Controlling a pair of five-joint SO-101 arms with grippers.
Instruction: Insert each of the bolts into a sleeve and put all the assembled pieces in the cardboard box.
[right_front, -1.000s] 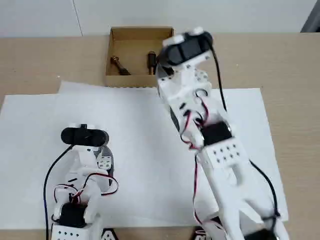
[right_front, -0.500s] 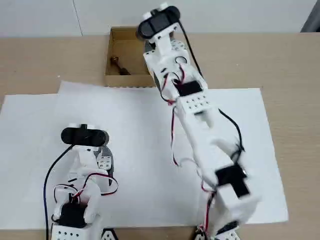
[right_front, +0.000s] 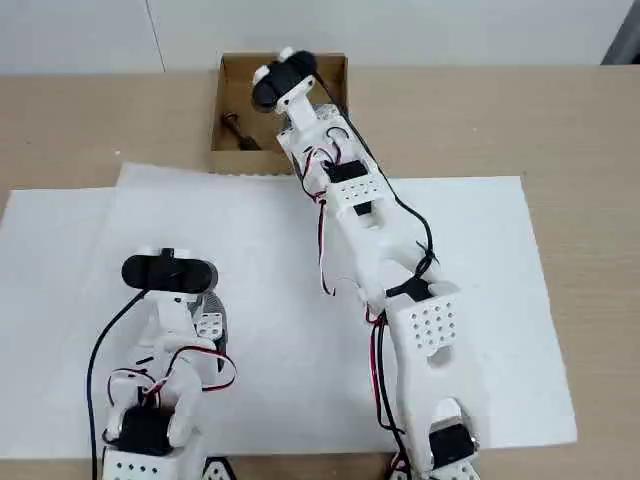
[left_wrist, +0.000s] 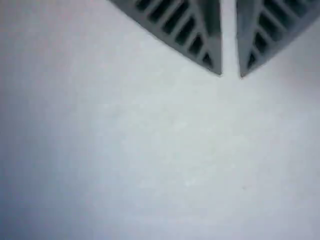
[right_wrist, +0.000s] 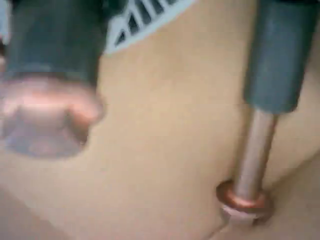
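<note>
The cardboard box (right_front: 232, 70) stands at the table's far edge. My right gripper (right_front: 287, 102) hangs inside it, shut on an assembled piece (right_wrist: 50, 95): a dark sleeve with a copper bolt head, close under its ribbed finger (right_wrist: 145, 20). A second assembled piece (right_wrist: 260, 115) lies on the box floor (right_wrist: 165, 130) beside it, and another one (right_front: 238, 133) lies in the box's left part. My left gripper (left_wrist: 230, 75) rests low over the white paper (right_front: 270, 300) near the front left, shut on nothing.
The white paper sheet covers most of the wooden table (right_front: 520, 120). The right arm (right_front: 360, 220) stretches diagonally across the sheet from the front edge to the box. The left arm (right_front: 165, 350) sits folded at the front left.
The right arm has stretched forward and swung left, carrying its gripper from the box's right edge to inside the box. The left arm has not moved.
</note>
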